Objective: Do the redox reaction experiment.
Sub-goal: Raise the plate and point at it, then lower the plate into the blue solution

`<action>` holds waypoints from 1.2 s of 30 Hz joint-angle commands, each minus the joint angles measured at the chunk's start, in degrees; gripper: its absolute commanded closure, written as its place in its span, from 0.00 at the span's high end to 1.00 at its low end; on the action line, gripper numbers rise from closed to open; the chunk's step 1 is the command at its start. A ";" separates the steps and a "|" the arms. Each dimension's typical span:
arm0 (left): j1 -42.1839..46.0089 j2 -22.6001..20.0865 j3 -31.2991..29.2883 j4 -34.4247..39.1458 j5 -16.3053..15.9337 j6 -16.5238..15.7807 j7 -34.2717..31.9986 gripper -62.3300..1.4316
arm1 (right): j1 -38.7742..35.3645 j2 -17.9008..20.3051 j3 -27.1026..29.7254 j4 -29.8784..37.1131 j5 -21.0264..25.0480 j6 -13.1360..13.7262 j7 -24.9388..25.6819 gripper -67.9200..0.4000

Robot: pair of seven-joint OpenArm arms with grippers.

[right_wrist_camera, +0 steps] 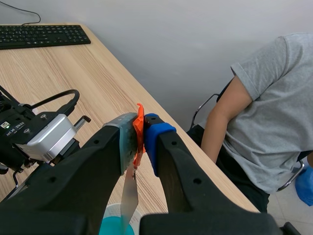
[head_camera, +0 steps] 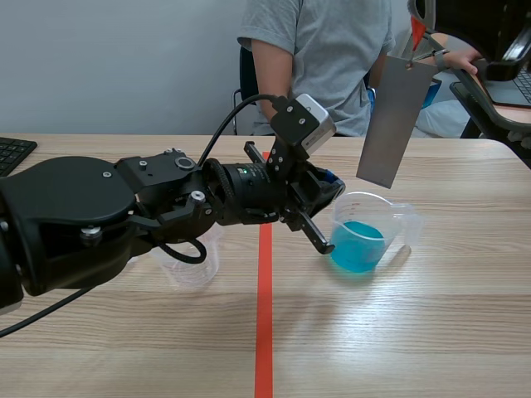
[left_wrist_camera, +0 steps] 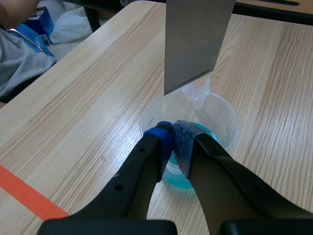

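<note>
Beaker (head_camera: 397, 217) of blue liquid (head_camera: 358, 249) stands on the wooden table (head_camera: 415, 332), just right of the orange tape line (head_camera: 264, 315). We see the left arm stretched in from its side and past that line. The left gripper (left_wrist_camera: 173, 133) is at the beaker's near side, its fingers shut against each other at the rim, with nothing between their pads.

Above the beaker hangs a grey metal sheet (head_camera: 394, 120), tilted, its lower edge just over the rim and clear of the liquid. It dangles from an orange tag (right_wrist_camera: 140, 120). The right gripper (right_wrist_camera: 142, 129), raised high over the table's far right, has its fingers pressed together on that tag.

A second clear cup (head_camera: 195, 261) stands partly hidden behind the left arm, left of the tape line. We make out a person in a grey T-shirt (head_camera: 332, 58) seated across the table. A black keyboard (head_camera: 12, 153) lies at the table's far left edge.
</note>
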 commanded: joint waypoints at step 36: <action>84.50 -30.91 -67.01 35.80 -2.51 2.32 -0.35 0.09 | 0.66 0.90 0.70 0.57 0.57 0.33 -0.04 0.03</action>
